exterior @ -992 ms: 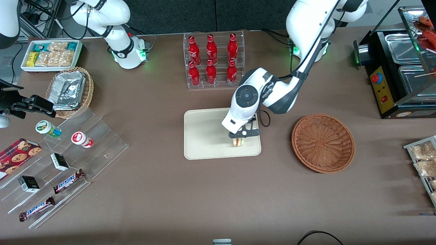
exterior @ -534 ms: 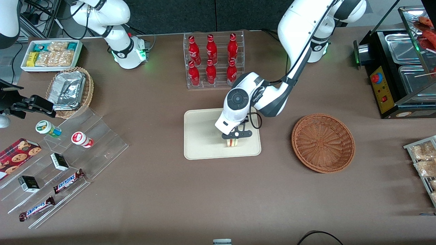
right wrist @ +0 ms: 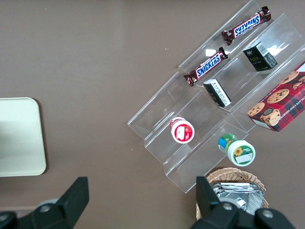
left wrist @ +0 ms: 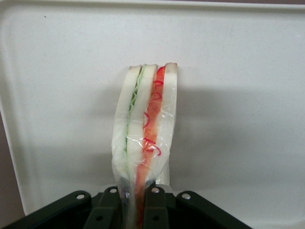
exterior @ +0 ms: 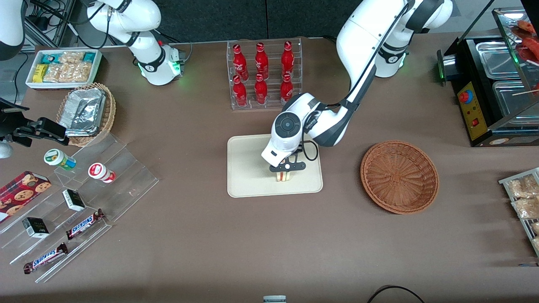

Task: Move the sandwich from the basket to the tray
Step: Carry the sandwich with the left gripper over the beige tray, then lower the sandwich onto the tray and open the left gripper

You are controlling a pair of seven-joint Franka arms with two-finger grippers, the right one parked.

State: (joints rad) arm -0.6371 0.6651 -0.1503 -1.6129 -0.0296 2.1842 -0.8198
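Note:
My left gripper (exterior: 286, 170) (left wrist: 137, 205) hangs over the cream tray (exterior: 248, 168) (left wrist: 238, 95), shut on the sandwich (exterior: 284, 176) (left wrist: 145, 129). The sandwich is a plastic-wrapped wedge of white bread with green and red-orange layers, pinched at one end between the two black fingers (left wrist: 153, 210). It points down at the tray's surface; whether it touches the tray I cannot tell. The reddish-brown wicker basket (exterior: 399, 176) stands beside the tray, toward the working arm's end of the table, with nothing in it.
A clear rack of red bottles (exterior: 263, 73) stands farther from the camera than the tray. Toward the parked arm's end lie acrylic steps (exterior: 80, 198) with snacks, a tan basket with foil containers (exterior: 86, 111) and a white snack bin (exterior: 63, 67). A black food warmer (exterior: 492, 84) stands at the working arm's end.
The gripper has carried the sandwich sideways over the tray, away from the basket, toward the tray's middle. The grip on the sandwich has not changed.

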